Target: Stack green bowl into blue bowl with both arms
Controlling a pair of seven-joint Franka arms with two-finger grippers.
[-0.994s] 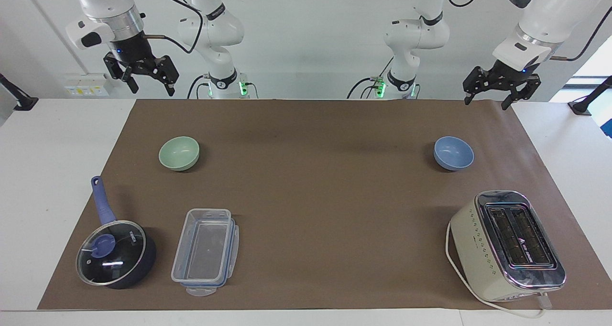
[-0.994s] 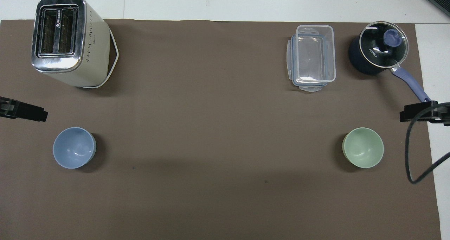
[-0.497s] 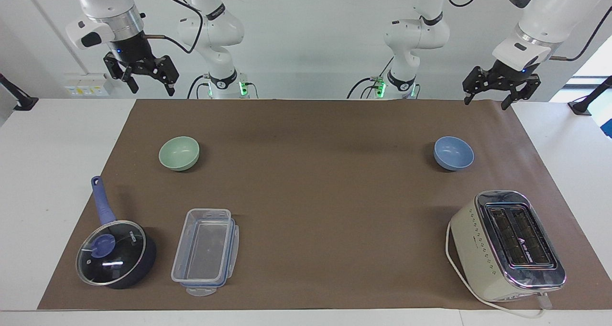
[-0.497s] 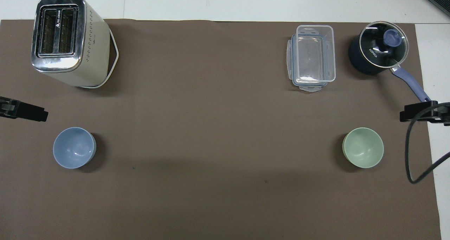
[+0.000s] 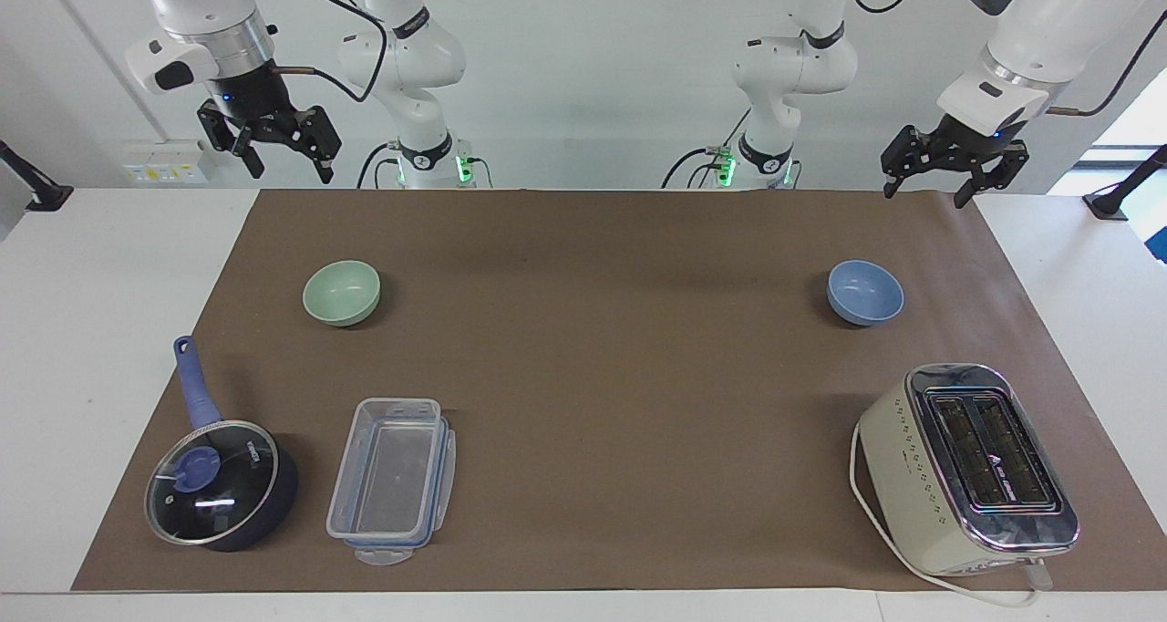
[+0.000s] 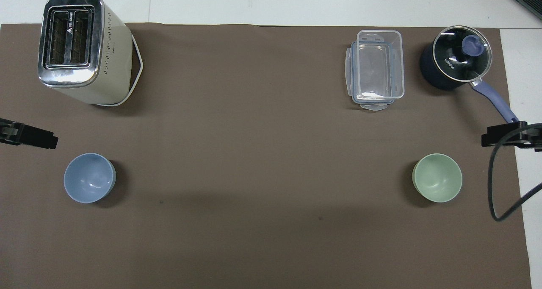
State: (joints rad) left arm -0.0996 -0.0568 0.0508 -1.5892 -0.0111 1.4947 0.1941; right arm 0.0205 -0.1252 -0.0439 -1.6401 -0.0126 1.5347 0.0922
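The pale green bowl sits upright on the brown mat toward the right arm's end of the table. The periwinkle-blue bowl sits upright toward the left arm's end, at about the same distance from the robots. Both bowls hold nothing. My right gripper hangs high in the air over the mat at its own end, open and holding nothing. My left gripper hangs the same way over the mat at its end, also open and holding nothing. In the overhead view only a finger of each shows, left and right.
Farther from the robots than the green bowl stand a dark-blue saucepan with a glass lid and a clear plastic container. A cream toaster with its cord stands farther out than the blue bowl. A black cable droops from the right arm.
The left gripper has shifted very slightly. The bowls and the right arm stand as before.
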